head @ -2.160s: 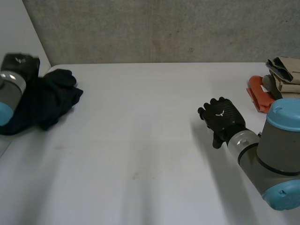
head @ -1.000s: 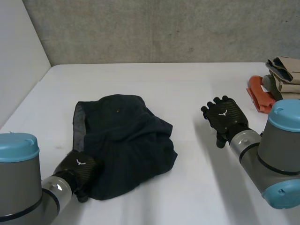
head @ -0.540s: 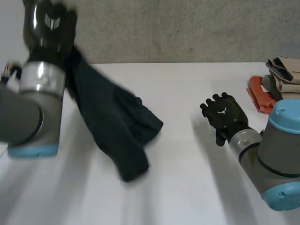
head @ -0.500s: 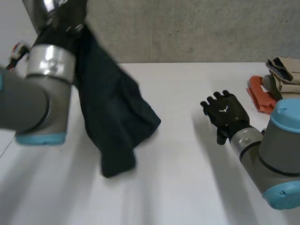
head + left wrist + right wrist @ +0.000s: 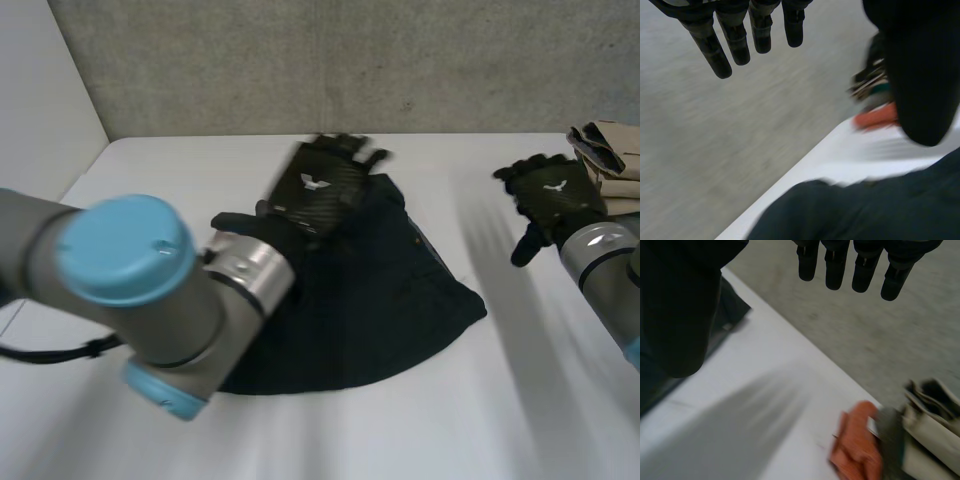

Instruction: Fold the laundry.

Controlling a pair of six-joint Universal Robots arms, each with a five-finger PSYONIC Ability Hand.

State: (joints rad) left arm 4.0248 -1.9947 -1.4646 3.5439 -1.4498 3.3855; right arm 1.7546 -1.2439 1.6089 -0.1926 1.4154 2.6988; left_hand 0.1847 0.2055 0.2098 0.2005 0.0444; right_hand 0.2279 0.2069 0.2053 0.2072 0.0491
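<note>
Dark garment [image 5: 380, 300] lies spread out at bench [image 5: 400, 440] centre. Left robot hand [image 5: 322, 188] over its far edge, right robot hand [image 5: 548, 192] near right edge: both fingers extended, empty.

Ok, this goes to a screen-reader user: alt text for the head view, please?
A dark garment lies spread on the white table, with the left hand open over its far edge. The right hand is open off to its side, near a beige cloth pile.
</note>
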